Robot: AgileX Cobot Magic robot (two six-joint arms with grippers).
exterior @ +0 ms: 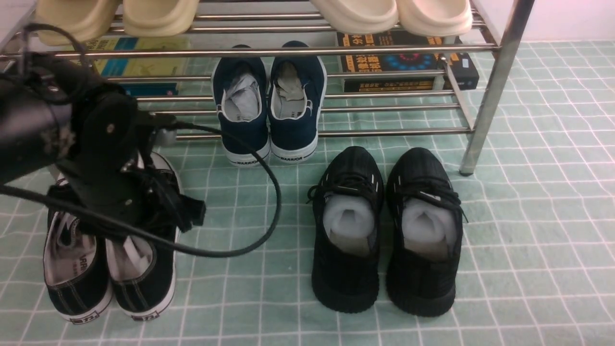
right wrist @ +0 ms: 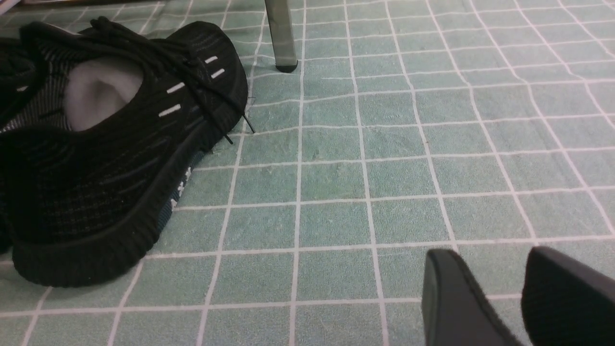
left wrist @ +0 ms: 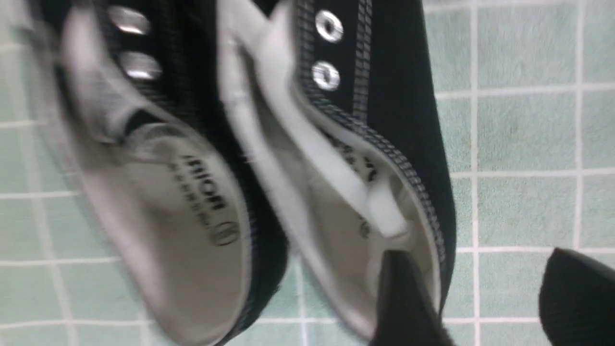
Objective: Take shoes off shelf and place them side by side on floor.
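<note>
— Spotted the shoes [exterior: 110, 269] yet?

— Yes: down on the floor [exterior: 528, 240] at the front left, just before the left end of the shelf [exterior: 336, 50], heels toward the camera, lying side by side and touching or nearly so. Off the bars already.

— Held by anything?

— Hard to call it holding. Blurred from the left wrist, but enough to find the left gripper [left wrist: 480, 269] spread wide, with one of its fingers [left wrist: 403, 298] just over the mouth of one shoe and the other outside above the tiles. Hovering above the canvas side wall, then, not pinching it.

— Checked the right gripper [right wrist: 495, 269]?

— Parted too, clasping nothing, low over bare floor beside the all-black knit pair [right wrist: 96, 192].

— Any guess at the handling?

— Light, probably. Soft in the canvas uppers, apt to fold under a pinch; stiff in the rubber sole. Neither fragile nor slippery. Beware of the white lacing: likely to snag on a fingertip.

— So where to take hold, if needing a nudge?

— At the collar by the eyelet row, one finger inside and one outside, much as lined up above it now. Better to leave the tongue and laces alone, to lift straight up so as to keep the pair square, and to stay clear of the navy WARRIOR pair [exterior: 269, 115] on the lower tier.
</note>
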